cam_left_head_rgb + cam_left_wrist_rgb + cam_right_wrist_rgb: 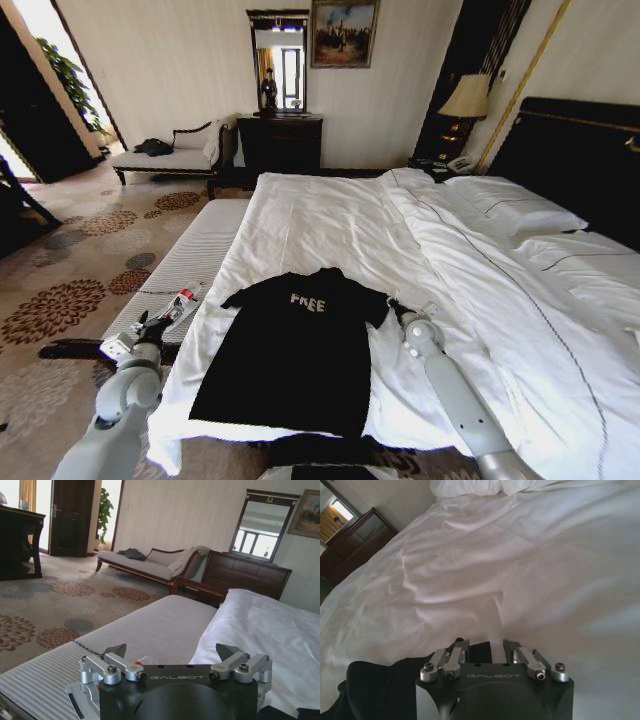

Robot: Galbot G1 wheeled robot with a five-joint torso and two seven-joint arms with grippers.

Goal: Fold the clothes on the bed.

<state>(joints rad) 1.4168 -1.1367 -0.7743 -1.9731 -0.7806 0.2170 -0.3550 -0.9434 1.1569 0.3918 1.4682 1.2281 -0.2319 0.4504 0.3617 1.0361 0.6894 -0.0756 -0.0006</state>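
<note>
At the T-shirt sleeve, the right gripper sat partly open; left gripper gaped empty; lifting evenly seemed wise.

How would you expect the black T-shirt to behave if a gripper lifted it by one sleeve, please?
The black T-shirt lies flat and thin on the white duvet, so it would probably droop limply rather than hold shape. It looks light for its spread. The duvet beneath is soft and wrinkled, so it may bunch or lift with it.
</note>
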